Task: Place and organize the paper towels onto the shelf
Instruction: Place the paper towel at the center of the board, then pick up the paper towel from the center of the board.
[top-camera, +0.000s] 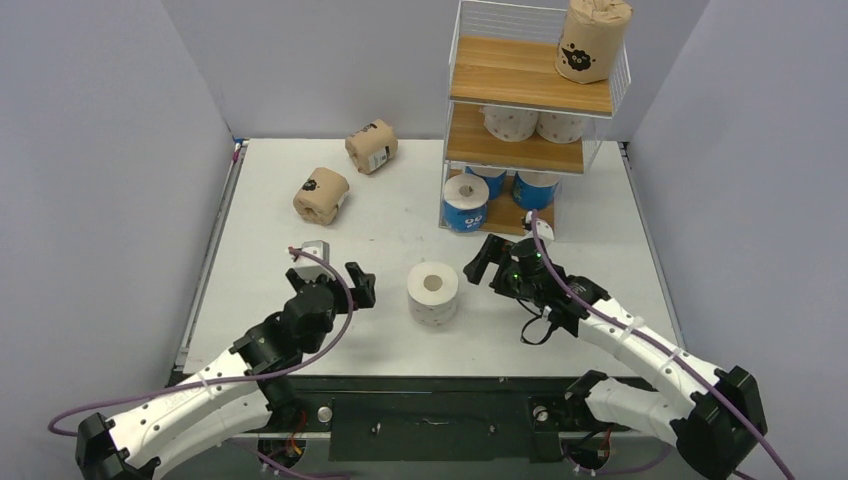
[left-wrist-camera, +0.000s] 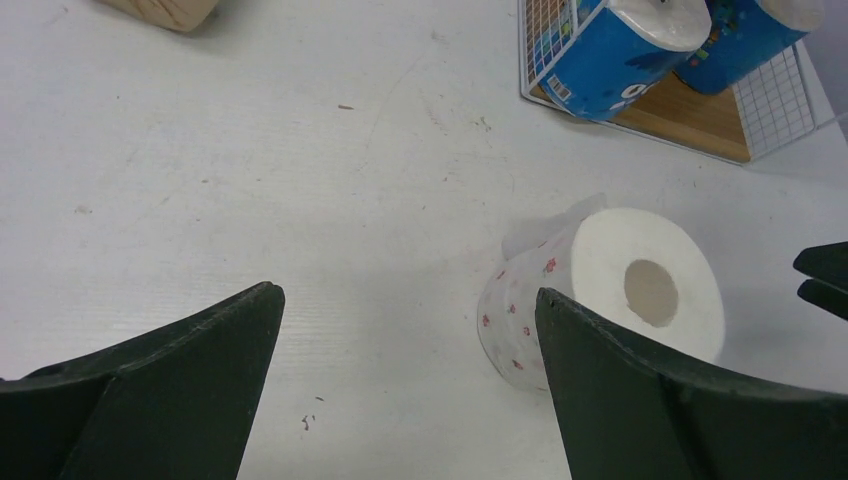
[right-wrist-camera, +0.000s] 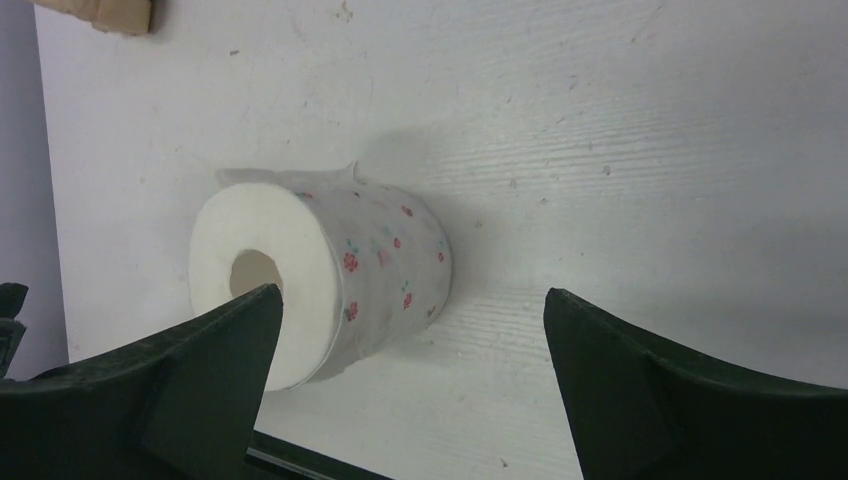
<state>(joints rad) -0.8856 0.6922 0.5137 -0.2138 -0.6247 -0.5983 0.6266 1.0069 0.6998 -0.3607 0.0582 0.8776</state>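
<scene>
Loose dotted roll (top-camera: 433, 292): white wrap with pinkish dots, standing on end on the table (top-camera: 400, 215), core hole facing up. It is sitting out in front of the shelf (top-camera: 505, 72), off the shelf's front left corner and well apart from it. Nothing is gripping it.

The shelf is carrying six rolls.
- Top board: one brown roll with a black mark (top-camera: 592, 40) is standing upright at the right end.
- Middle board: two dotted rolls (top-camera: 511, 122) are sitting side by side.
- Bottom board: three blue-and-white rolls (top-camera: 466, 203) are crowding in. The one at the front left corner is standing upright with its core hole facing up.

Two more brown rolls are lying on their sides on the table to the left of the shelf. The nearer brown roll (top-camera: 371, 146) is sitting a short way off the shelf's left side. The farther brown roll (top-camera: 321, 195) is lying further left and further forward.

Left claw (left-wrist-camera: 407, 300): jaws spread wide and holding nothing. It is hovering low in front of the shelf, further left than the loose dotted roll, with only bare table between its fingers.

Right claw (right-wrist-camera: 412, 295): jaws also spread wide and empty. It is hanging in front of the shelf's bottom tier, between the shelf and the loose dotted roll. One finger is sitting just beside that roll; contact cannot be told.
</scene>
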